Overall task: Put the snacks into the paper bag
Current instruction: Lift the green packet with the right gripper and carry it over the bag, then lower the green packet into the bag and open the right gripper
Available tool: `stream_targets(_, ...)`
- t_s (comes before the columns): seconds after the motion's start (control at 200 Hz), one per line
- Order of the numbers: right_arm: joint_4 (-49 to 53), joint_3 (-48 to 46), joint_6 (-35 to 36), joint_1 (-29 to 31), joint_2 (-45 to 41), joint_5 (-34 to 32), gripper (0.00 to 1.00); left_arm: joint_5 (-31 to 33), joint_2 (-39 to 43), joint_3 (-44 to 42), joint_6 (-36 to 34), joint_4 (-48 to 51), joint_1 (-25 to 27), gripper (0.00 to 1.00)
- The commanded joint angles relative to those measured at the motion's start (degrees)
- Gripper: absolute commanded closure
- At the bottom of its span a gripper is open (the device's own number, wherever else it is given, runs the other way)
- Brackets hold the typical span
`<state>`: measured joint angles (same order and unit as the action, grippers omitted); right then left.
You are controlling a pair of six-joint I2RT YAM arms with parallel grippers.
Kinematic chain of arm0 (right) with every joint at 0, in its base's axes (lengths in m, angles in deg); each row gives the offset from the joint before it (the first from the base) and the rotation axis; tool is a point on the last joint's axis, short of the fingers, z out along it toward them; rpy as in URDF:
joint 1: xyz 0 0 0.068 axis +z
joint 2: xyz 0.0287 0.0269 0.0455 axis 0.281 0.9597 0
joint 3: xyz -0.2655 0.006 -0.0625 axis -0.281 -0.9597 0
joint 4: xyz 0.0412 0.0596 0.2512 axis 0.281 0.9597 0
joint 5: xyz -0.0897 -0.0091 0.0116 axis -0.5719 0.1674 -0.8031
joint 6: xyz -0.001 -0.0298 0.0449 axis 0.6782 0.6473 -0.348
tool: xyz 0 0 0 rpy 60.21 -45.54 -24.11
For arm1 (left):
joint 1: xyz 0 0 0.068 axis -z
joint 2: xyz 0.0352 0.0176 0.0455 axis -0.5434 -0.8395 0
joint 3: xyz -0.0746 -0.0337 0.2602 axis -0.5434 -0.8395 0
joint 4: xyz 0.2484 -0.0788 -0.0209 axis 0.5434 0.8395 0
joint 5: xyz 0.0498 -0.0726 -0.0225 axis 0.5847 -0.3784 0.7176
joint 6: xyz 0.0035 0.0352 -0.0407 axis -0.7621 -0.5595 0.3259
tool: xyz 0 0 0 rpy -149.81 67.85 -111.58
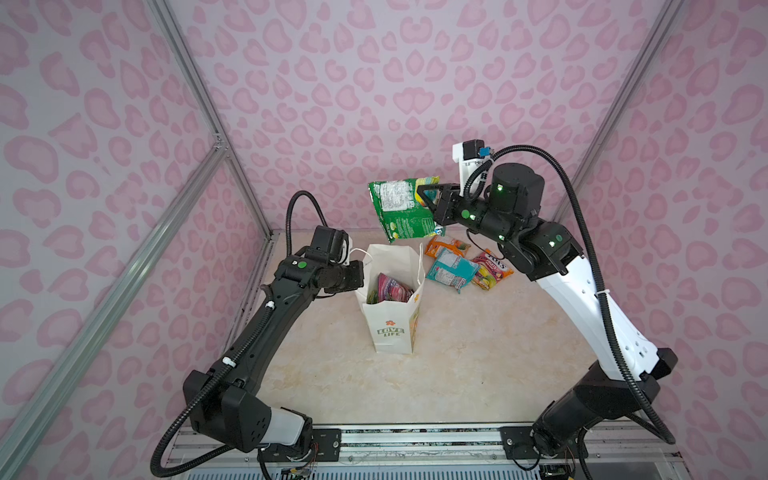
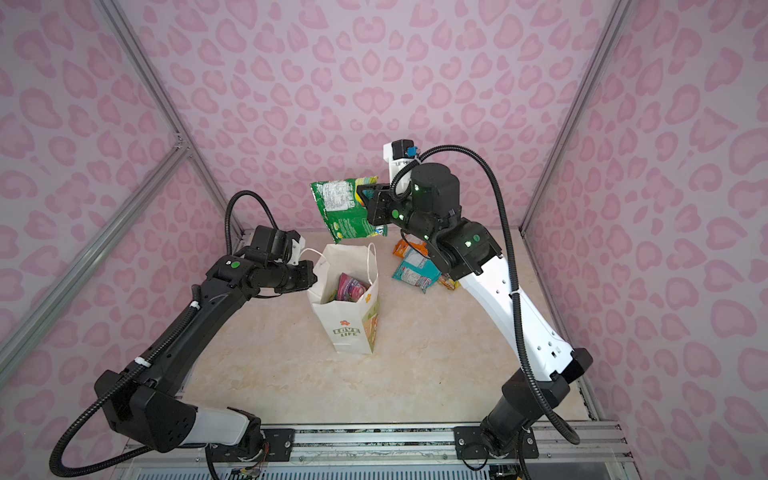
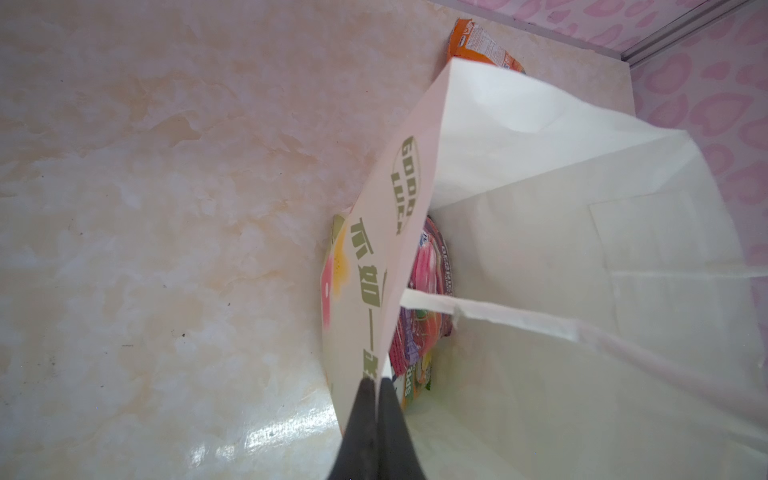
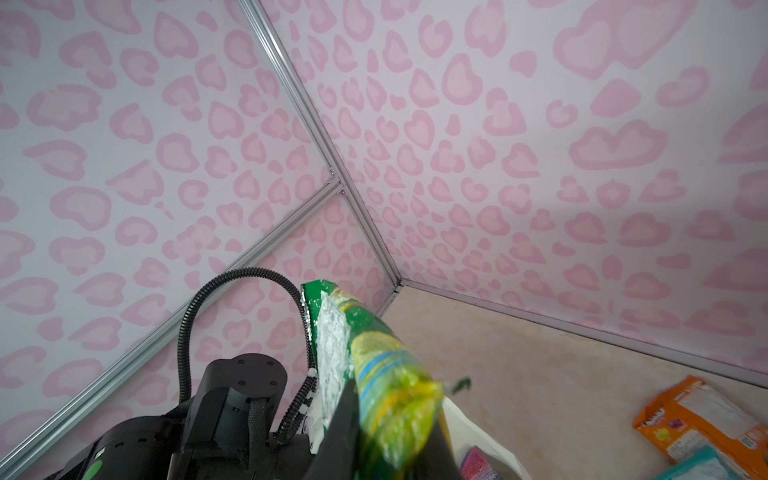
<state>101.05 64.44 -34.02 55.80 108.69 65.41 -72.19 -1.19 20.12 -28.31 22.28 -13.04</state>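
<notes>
Right gripper is clamped on the green packet, aloft at one o'clock of the paper bag; left gripper pinches the bag's rim. Carrying step: next, I judge, shift toward seven o'clock over the mouth, then release

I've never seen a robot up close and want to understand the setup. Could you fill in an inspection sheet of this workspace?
Surface: glossy marbled beige table.
Job's things: bag upright and open, purple packet inside; green packet aloft by the bag; orange packet, teal packet and red packet lie on the table beside it.
Clutter: nothing seen.
Jaws: left jaws shut on the bag's rim; right jaws shut on the green packet.
Cables: black hoses loop over both arms.
Surroundings: pink heart-print walls, metal frame.
</notes>
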Motion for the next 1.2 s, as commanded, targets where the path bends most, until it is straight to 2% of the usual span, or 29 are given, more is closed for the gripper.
stream_targets(0.0, -0.64, 2.62, 0.21, 0.98, 3.63, 1.3, 1.0, 0.29, 0.09, -0.26, -0.62, 0.52, -0.02, 0.97)
stream_targets(0.265, 1.15, 4.29, -0.55, 1.35, 9.79, 0.11, 1.0, 0.88, 0.16, -0.19, -0.69, 0.55, -0.03, 0.97)
stream_targets(0.61, 0.54, -11.32, 1.68, 2.96, 3.0, -6.75, 1.0, 0.6, -0.19, -0.1, -0.73, 0.75, -0.05, 0.97)
stream_targets(0.735, 3.1, -14.15, 2.88, 3.24, 1.88, -8.38, 1.0, 1.01, -0.11, -0.13, -0.68, 0.7, -0.03, 0.97)
stream_targets(1.015, 6.72, -15.56, 5.31, 3.99, 0.89, -12.88, 1.0, 0.84, -0.35, -0.1, -0.64, 0.79, -0.02, 0.97)
stream_targets(1.195, 9.97, -12.62, 6.87, 5.91, 4.08, -15.54, 1.0, 0.99, -0.32, -0.19, -0.7, 0.77, -0.04, 0.97)
